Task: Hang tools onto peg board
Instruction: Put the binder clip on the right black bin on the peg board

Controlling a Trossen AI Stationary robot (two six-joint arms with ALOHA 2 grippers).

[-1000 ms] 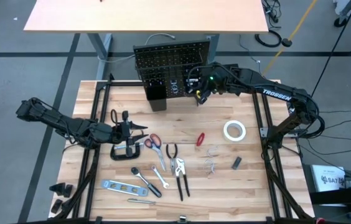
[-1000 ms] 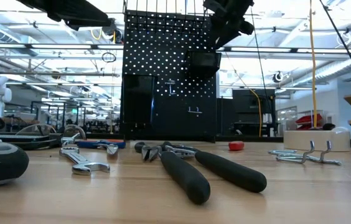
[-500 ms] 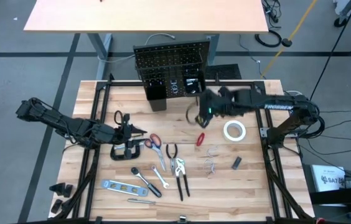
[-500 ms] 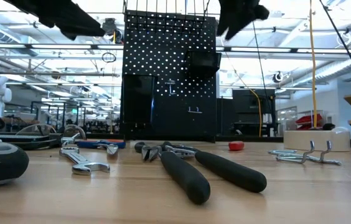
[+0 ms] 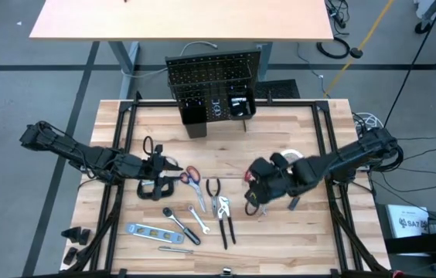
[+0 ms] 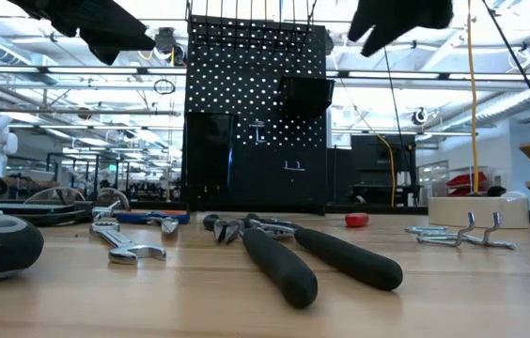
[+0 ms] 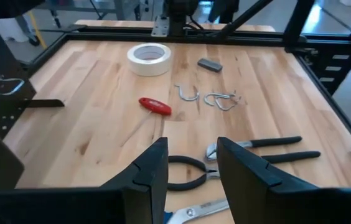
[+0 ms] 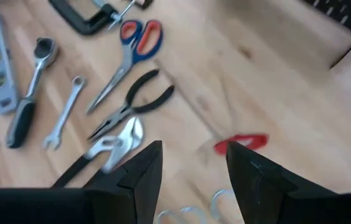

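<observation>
The black peg board stands upright at the table's far edge, with black bins on its face. The tools lie flat on the wooden table: red-handled scissors, pliers, a black C-clamp, a ratchet wrench, a blue-grey level, a red screwdriver, a white tape roll and metal hooks. My left gripper hovers open above the C-clamp. My right gripper hangs open over the hooks, tilted down. Neither holds anything.
A small dark block lies right of the hooks. Black frame rails run along the table's sides. A second pair of pliers and a combination wrench lie toward the near edge. Bare wood shows in front of the peg board.
My right gripper has swung away from the peg board toward the table's near edge and come down, staying open; it now hangs over the hooks near the table's middle. My left gripper has rolled a little at the wrist without leaving its place.
</observation>
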